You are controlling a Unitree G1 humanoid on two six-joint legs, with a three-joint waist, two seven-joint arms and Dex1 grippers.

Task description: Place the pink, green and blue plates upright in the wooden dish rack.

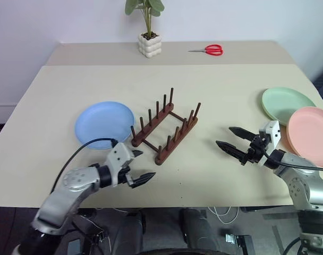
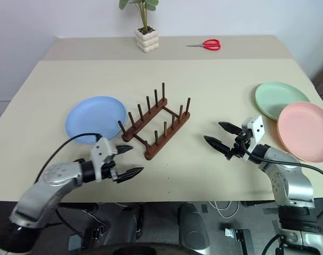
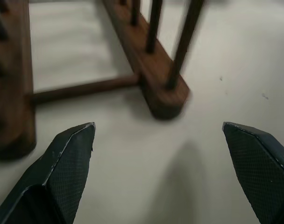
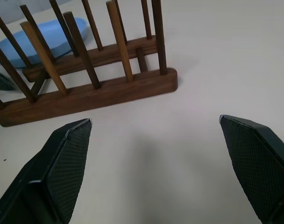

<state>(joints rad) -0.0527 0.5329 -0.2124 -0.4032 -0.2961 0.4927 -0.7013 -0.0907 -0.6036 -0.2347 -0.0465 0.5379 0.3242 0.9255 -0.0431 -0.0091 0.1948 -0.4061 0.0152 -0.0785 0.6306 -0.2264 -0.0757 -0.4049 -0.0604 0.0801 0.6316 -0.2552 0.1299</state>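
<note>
The dark wooden dish rack (image 1: 166,126) stands in the middle of the table with nothing between its pegs. To its left the blue plate (image 1: 104,123) lies flat. At the right edge the green plate (image 1: 285,104) lies flat, and the pink plate (image 1: 312,134) overlaps its near side. My left gripper (image 1: 139,167) is open just in front of the rack's near end, pointing right. On the rack's right, apart from it, my right gripper (image 1: 229,139) is open and points at it. The rack's near end (image 3: 163,95) shows between the left fingers.
A potted plant (image 1: 149,38) in a white pot and red scissors (image 1: 209,50) sit at the table's far edge. The near table edge runs under both arms, behind the grippers.
</note>
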